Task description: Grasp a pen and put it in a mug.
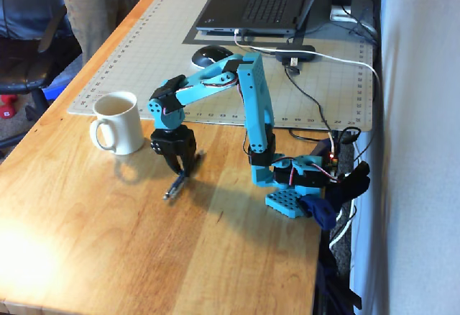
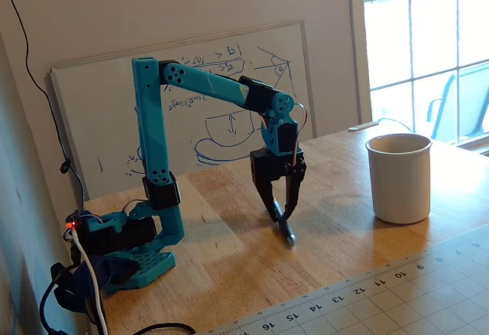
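In a fixed view, the black gripper (image 1: 177, 167) of the teal plastic arm (image 1: 251, 113) points down at the wooden surface (image 1: 108, 243), its fingers pinched around the middle of the slim dark pen (image 1: 172, 185), which slants down to the wood. The cream ceramic mug (image 1: 117, 122), cylindrical with a loop handle, stands just left.

In another fixed view, the gripper (image 2: 280, 214) clamps the pen (image 2: 285, 232); the mug (image 2: 399, 177) stands well right. A whiteboard (image 2: 199, 113) leans behind.
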`<action>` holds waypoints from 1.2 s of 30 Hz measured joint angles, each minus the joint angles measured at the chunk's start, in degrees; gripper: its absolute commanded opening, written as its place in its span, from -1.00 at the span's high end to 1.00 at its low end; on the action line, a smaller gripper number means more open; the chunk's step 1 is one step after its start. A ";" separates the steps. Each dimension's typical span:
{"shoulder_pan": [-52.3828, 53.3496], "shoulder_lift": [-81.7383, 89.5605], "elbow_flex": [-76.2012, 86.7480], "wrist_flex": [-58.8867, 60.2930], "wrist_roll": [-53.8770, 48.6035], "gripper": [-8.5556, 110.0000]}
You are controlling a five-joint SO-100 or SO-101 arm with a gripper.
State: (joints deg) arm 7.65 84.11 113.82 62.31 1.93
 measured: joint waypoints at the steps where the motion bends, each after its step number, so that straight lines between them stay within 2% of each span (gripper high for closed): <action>1: 0.00 0.00 0.00 0.00 0.00 0.85; 17: -0.09 0.88 0.00 -0.09 0.00 0.85; 32: -4.66 18.11 2.11 0.26 0.44 0.84; 36: -4.66 23.20 2.55 0.18 3.69 0.84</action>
State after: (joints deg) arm 2.99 107.31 116.37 62.49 5.62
